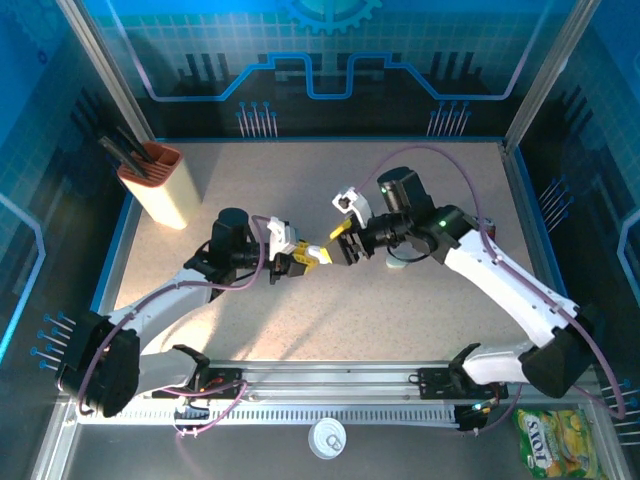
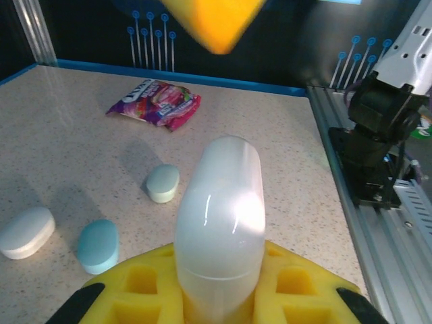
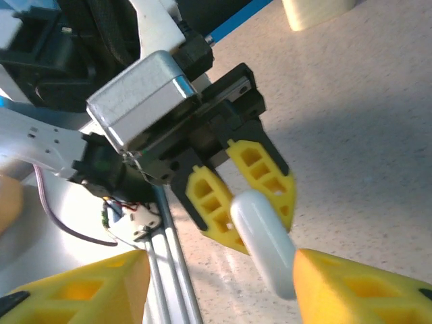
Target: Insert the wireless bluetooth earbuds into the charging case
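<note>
One glossy white pebble case in clenched L fingers; R fingers apart.

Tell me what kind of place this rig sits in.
Most likely a robot lab or data-collection cell, not a home. A left arm and right arm are bolted to an aluminium rail, on a speckled tabletop enclosed by blue printed panels on metal posts.
</note>
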Tool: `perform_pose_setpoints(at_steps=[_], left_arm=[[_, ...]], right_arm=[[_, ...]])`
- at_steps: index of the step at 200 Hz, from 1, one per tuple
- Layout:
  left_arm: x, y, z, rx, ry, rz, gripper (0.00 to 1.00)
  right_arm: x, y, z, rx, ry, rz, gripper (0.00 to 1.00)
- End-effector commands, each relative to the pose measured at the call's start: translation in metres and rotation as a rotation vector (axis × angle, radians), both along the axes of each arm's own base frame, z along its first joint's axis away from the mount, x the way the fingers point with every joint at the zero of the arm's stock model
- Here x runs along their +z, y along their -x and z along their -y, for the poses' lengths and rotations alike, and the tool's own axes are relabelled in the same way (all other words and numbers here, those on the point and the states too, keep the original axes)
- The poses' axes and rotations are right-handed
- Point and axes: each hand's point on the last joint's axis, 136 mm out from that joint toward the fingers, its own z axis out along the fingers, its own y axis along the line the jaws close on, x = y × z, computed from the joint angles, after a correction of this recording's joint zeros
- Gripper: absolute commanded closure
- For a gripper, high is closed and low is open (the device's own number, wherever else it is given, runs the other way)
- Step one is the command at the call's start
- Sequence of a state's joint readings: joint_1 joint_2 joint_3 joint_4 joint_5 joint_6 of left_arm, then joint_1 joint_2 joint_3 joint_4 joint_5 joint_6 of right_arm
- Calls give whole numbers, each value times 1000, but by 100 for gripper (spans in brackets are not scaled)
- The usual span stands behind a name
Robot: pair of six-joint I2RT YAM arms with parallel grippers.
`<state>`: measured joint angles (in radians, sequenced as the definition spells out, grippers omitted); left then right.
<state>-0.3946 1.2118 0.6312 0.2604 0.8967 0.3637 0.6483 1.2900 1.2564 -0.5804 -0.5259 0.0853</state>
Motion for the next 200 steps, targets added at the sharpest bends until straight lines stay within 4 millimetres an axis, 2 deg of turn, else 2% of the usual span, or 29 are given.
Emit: perform_pose_setpoints(at_steps=[1,18,30,45,77,98,137,145,153,184,188,200], left_arm=[[29,14,1,-81,48,0,84],[34,18,2,-98,57,-17,84],[37,19,3,-110,61,-23,84],[43,21,3,-122,66,-22,84],[44,22,2,-123,60,-13,83],[41,22,2,-123,55,-20,83],[42,21,3,-123,51,-15,80],[41,20,3,-115,49,-10,74],[41,18,2,-102,46,0,51],[35,9,0,-46,34,36,6],[34,8,0,-41,33,41,2],[30,6,-2,-17,29,58,1]], right_arm=[[-16,0,3,58,91,227,33],[-22,10,-2,139,92,296,31],[-26,9,-6,148,94,320,31],[-32,7,-8,148,97,306,36],[-30,4,-14,132,58,304,52],[-27,5,-16,134,26,306,54],[-28,9,-16,145,22,292,79],[-29,9,-15,140,24,291,80],[-28,9,-13,134,22,292,81],[-29,-2,-4,33,-2,282,83],[-30,-7,-1,2,-8,273,84],[-37,-24,10,-127,-26,215,86]])
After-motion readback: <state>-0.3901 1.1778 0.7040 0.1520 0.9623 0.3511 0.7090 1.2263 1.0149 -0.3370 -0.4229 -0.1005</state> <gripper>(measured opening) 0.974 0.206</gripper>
